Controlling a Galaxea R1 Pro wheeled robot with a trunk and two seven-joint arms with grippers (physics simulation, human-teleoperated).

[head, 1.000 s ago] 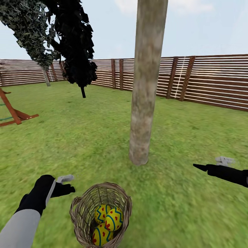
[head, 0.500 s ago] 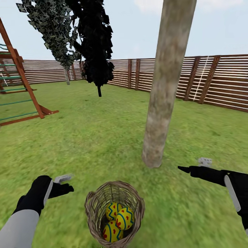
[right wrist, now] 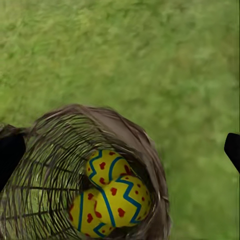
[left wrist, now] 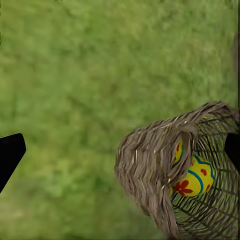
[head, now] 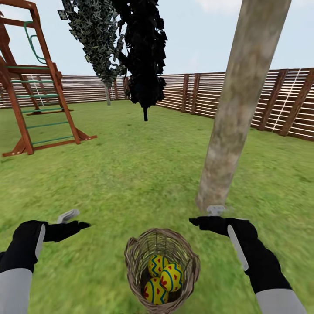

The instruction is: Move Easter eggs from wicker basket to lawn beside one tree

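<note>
The wicker basket [head: 138, 257] stands on the lawn [head: 131, 174] close in front of me. Three yellow Easter eggs with blue zigzags and red marks lie in it: one [head: 158, 264], another [head: 172, 277] and a third [head: 155, 291]. The pale tree [head: 235, 113] rises just behind the basket to the right. My left gripper [head: 78, 220] hovers open over the grass left of the basket. My right gripper [head: 203, 216] is open above the basket's far right rim, near the trunk's foot. The right wrist view looks down on the basket [right wrist: 145, 140] and the eggs [right wrist: 120, 200]. The left wrist view has the basket [left wrist: 150, 170] and an egg [left wrist: 192, 175].
A wooden play set [head: 39, 87] stands at the far left. Two dark conifers [head: 144, 48] hang over the middle distance. A brown slatted fence [head: 270, 104] closes the yard behind. Open grass lies all around the basket and the trunk.
The camera has swung left, so basket and tree sit further right and the play set has come into view. My right gripper has moved in toward the basket; the left has risen slightly.
</note>
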